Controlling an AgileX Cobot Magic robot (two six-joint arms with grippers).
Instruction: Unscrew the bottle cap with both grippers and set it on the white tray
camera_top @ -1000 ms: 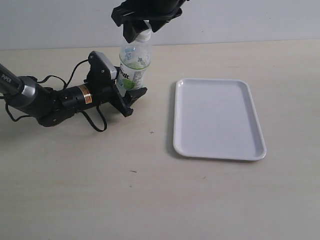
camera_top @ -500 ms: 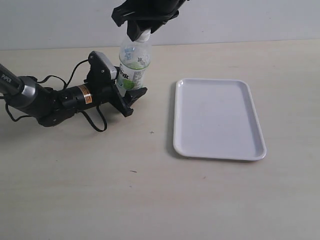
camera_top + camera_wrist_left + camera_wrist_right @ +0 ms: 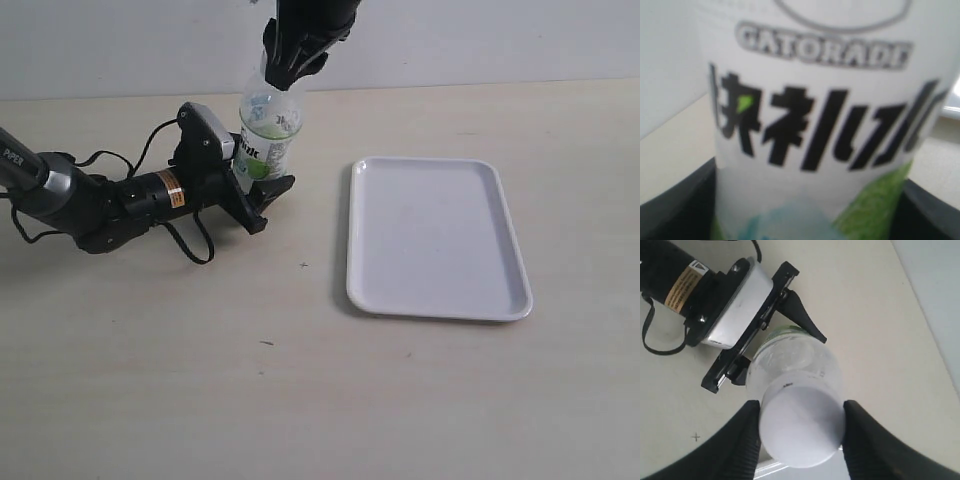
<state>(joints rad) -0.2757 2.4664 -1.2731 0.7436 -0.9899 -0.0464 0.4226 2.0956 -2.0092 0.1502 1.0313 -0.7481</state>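
Upright bottle (image 3: pixel 268 135), neck axis vertical: bottle cap (image 3: pixel 802 427) on top is pinched by R tool (image 3: pixel 288 65) straight above, L tool (image 3: pixel 255 195) clamps bottle's lower body side-on, white tray (image 3: pixel 430 240) lies apart on bottle's R-arm side.

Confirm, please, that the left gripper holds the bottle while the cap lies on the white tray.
No: the bottle cap sits on the bottle, between the fingers of the right gripper, not on the white tray, as the right wrist view shows.
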